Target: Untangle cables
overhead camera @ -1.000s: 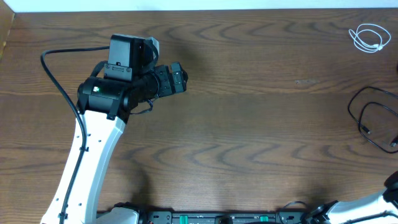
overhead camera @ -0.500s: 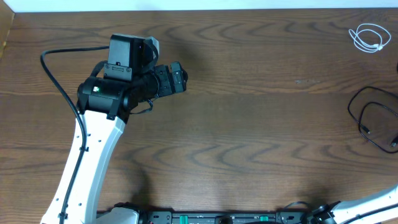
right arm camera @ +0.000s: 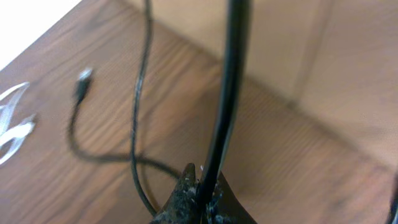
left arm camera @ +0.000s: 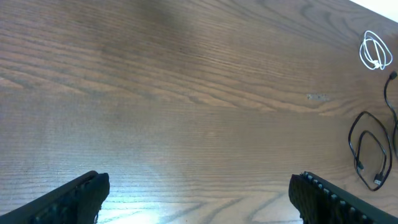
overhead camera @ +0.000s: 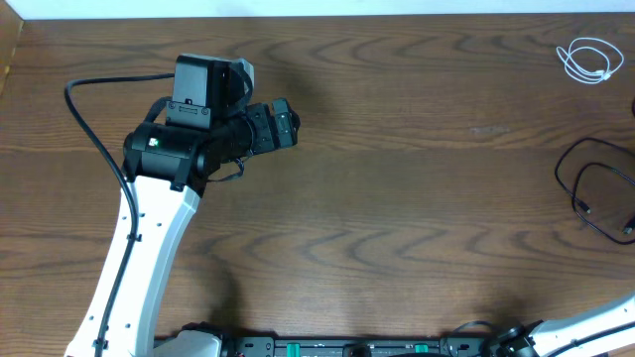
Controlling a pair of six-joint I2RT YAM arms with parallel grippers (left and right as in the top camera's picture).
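Where the counter (overhead camera: 397, 198) ends on the right, the black cable (overhead camera: 580, 203) lies in a loose loop, with the white cable (overhead camera: 590, 61) coiled apart from it in the far corner. The right claw (right arm camera: 202, 198) is pinched together on a strand of the black cable. The left claw (left arm camera: 199, 190), fingers wide apart, hovers above the counter well to the left of both.

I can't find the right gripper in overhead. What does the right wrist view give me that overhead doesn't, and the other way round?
Only right wrist: the right gripper, shut, with the black cable running up from between its fingertips.
Only overhead: the left arm over the table's left side, far from both cables, and how the black cable's loops lie.
Both: the white cable, the black cable and the wooden table.
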